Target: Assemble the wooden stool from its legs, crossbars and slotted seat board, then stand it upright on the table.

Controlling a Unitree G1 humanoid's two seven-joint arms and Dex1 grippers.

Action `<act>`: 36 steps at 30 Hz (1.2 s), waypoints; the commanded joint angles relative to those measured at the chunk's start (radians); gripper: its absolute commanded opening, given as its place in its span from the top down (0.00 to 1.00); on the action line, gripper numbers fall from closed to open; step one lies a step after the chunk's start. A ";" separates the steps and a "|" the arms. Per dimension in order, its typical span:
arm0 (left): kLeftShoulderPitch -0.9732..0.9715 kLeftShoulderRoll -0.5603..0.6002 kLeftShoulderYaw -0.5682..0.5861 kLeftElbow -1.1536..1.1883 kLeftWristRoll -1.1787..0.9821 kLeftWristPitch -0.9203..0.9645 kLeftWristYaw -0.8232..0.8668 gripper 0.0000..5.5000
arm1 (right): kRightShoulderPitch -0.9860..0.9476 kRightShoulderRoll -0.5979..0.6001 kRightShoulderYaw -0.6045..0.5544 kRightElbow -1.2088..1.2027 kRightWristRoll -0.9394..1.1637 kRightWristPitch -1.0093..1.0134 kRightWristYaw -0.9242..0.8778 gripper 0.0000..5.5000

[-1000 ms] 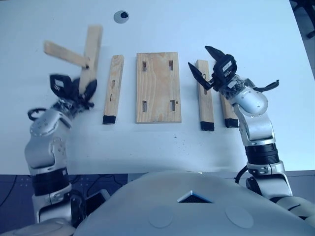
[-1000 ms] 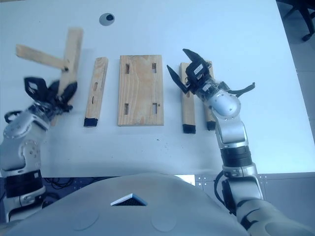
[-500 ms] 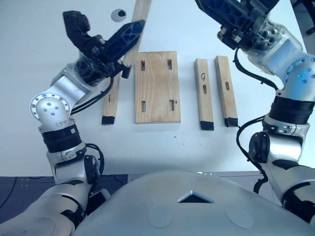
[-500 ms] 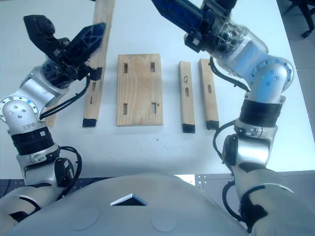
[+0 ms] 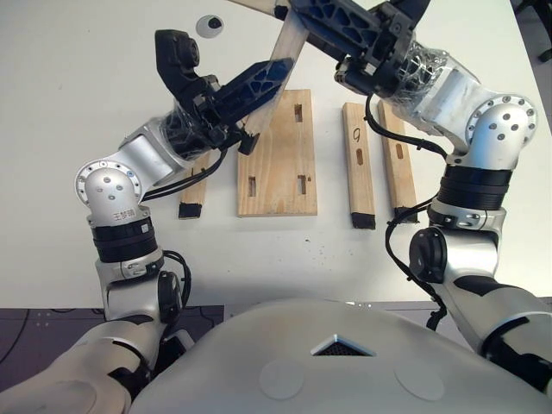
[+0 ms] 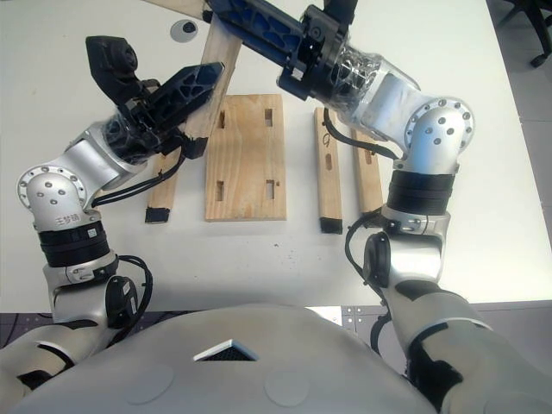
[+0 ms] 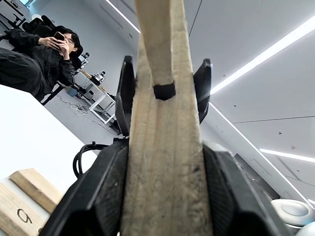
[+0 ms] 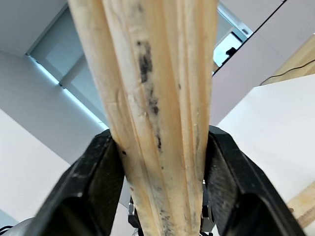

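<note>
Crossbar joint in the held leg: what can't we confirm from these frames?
Seating depth of the crossbar in the held leg: left wrist view, the leg's own face hides the slot's inside.
The crossbar's far end: eye views, cut off by the top edge.
The leftmost lying leg: eye views, its upper part lies under the left arm.

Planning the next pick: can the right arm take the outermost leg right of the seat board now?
Probably not yet. The right gripper is shut on the held leg, raised above the table, so it is occupied. The outermost leg itself lies free below that arm.
</note>
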 commanded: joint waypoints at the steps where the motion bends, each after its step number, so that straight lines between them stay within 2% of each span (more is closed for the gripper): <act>1: -0.015 0.013 -0.003 0.008 0.007 -0.002 -0.006 0.64 | -0.012 -0.003 -0.018 0.027 0.001 0.005 -0.019 0.61; 4: -0.016 0.024 -0.019 0.038 0.075 -0.016 0.032 0.64 | -0.011 -0.006 -0.007 0.034 -0.039 -0.010 -0.013 0.61; 5: -0.011 0.034 -0.025 0.039 0.090 -0.014 0.025 0.57 | -0.009 -0.005 -0.003 0.035 -0.051 -0.015 -0.011 0.62; 9: 0.058 0.096 -0.036 0.001 0.112 0.011 -0.045 0.48 | 0.014 0.000 0.005 0.031 -0.109 -0.046 0.008 0.62; 12: 0.133 0.143 0.006 -0.010 0.111 0.006 -0.077 0.40 | 0.054 -0.017 0.023 0.011 -0.176 -0.083 0.037 0.62; 15: 0.183 0.177 0.077 0.038 0.162 -0.058 -0.066 0.30 | 0.132 -0.093 0.082 -0.034 -0.308 -0.186 0.194 0.62; 19: 0.150 0.173 0.222 0.167 0.155 -0.128 0.017 0.29 | 0.251 -0.192 0.146 -0.052 -0.453 -0.341 0.434 0.62; 23: 0.108 0.173 0.305 0.230 0.169 -0.192 0.084 0.29 | 0.295 -0.203 0.141 -0.091 -0.476 -0.361 0.477 0.62; 36: 0.138 0.178 0.287 0.235 0.229 -0.168 0.110 0.29 | 0.378 -0.176 0.245 -0.071 -0.655 -0.552 0.517 0.62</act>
